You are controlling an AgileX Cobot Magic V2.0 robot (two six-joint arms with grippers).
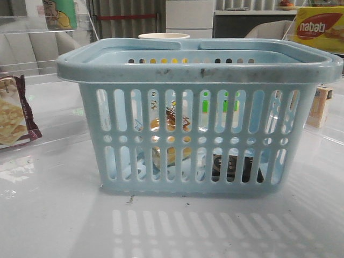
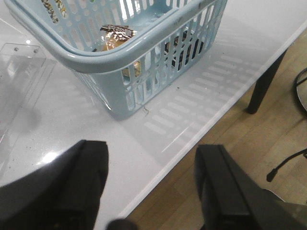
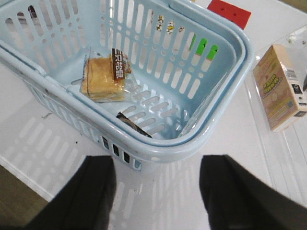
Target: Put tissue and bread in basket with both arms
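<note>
The light blue basket point(image 1: 199, 64) stands in the middle of the white table. The bread point(image 3: 103, 74), a clear bag of golden pieces with a dark label, lies on the basket floor; it shows through the slots in the front view point(image 1: 171, 124) and in the left wrist view point(image 2: 115, 37). The black tissue packet point(image 3: 134, 125) lies inside against the near wall, dark behind the slots in the front view point(image 1: 234, 166). My left gripper point(image 2: 151, 179) is open and empty over the table's front edge. My right gripper point(image 3: 157, 184) is open and empty, just outside the basket point(image 3: 201, 139).
A small tan carton point(image 3: 280, 88) lies right of the basket, also seen in the front view point(image 1: 321, 106). A maroon-edged cracker packet point(image 1: 13, 115) lies at the left. A yellow nabati box point(image 1: 318, 28) stands at the back right. A clear acrylic sheet point(image 2: 24, 72) lies beside the basket.
</note>
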